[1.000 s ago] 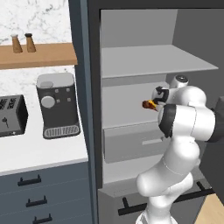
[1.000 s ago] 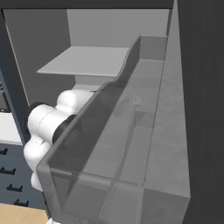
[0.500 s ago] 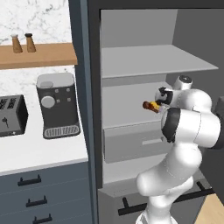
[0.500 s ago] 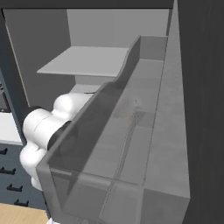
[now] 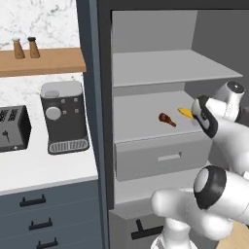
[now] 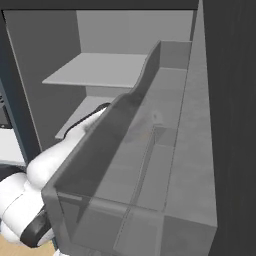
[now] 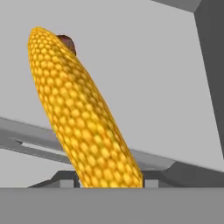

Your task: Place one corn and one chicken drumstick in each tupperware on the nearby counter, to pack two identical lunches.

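Note:
The plain yellow-orange corn (image 7: 83, 113) stands up between my gripper's (image 7: 109, 181) jaws in the hand view, and they are shut on it. From the left base view, the corn (image 5: 185, 112) sticks out leftward from my gripper (image 5: 195, 111), just above the fridge's middle shelf (image 5: 141, 109). A glossy brown chicken drumstick (image 5: 167, 118) lies on that shelf to the left of the corn; its tip (image 7: 66, 41) peeks out behind the cob. The white counter (image 5: 44, 168) is on the left. The tupperware is out of view.
A coffee machine (image 5: 63, 116) and a toaster (image 5: 12, 129) stand on the counter under a wooden shelf (image 5: 41, 61) with two shakers. A grey fridge drawer (image 5: 160, 155) sits below the shelf. The fridge door's translucent bin (image 6: 150, 150) is close on my right.
My gripper has closed on the corn and drawn back to the right with it, leaving the drumstick on the shelf.

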{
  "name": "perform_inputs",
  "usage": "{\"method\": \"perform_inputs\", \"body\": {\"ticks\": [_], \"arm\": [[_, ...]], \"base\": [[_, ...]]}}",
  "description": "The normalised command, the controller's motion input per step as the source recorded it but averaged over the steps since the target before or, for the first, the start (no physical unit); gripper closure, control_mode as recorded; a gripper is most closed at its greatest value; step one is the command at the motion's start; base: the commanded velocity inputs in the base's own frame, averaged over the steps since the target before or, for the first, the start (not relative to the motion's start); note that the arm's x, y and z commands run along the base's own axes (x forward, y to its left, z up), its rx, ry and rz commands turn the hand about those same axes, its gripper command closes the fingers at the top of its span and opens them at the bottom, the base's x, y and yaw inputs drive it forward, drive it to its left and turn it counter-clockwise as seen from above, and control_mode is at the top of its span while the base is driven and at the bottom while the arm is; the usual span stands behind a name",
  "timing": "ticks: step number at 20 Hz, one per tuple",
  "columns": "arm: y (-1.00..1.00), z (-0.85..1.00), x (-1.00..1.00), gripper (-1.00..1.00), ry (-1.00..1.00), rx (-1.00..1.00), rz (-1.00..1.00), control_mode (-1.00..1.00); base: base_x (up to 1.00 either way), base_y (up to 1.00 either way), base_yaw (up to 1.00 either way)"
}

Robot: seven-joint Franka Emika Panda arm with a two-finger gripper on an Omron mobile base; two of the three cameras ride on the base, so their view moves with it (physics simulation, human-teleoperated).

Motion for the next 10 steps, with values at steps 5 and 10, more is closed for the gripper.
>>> {"method": "perform_inputs", "body": {"ticks": [5, 10], "arm": [[0.33, 0.59, -1.0, 1.0, 0.08, -0.05, 0.0, -1.0], [0.64, 0.49, -1.0, 1.0, 0.1, -0.05, 0.0, -1.0]], "base": [[0.0, 0.0, 0.0], [0.0, 0.0, 0.0]]}}
